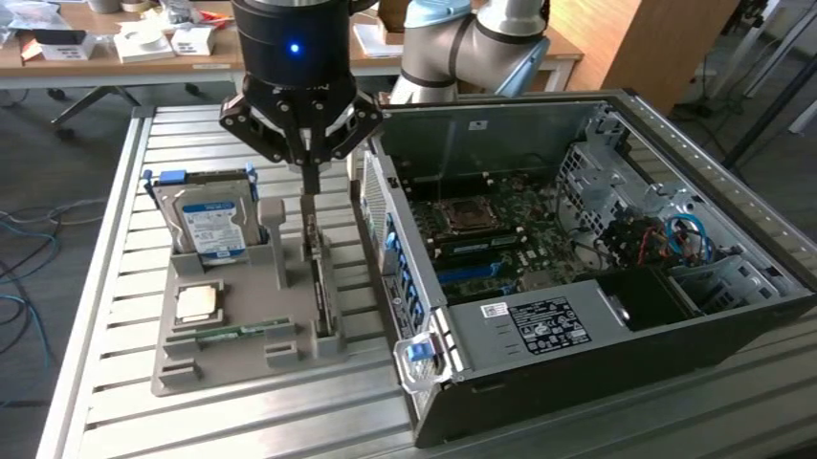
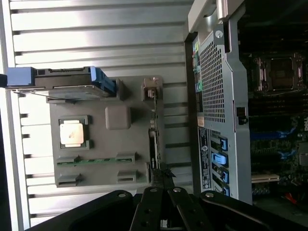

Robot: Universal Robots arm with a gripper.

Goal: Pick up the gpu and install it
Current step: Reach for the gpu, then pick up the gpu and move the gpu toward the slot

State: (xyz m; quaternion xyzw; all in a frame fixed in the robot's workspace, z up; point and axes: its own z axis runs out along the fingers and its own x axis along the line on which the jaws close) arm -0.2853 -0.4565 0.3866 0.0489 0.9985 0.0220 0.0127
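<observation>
Two fingers of my gripper (image 1: 310, 172) hover shut and empty above the gpu (image 1: 314, 244), upright in its gray tray (image 1: 243, 359).

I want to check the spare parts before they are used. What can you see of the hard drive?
The hard drive is a boxy block with a silver, metal-looking body. A blue-and-white label covers the face turned toward the exterior view, and blue, plastic-looking rails run along its edges. It stands on edge, roughly upright, in a slot at the far end of the grey holder. That slot is all that can be seen touching it.
</observation>
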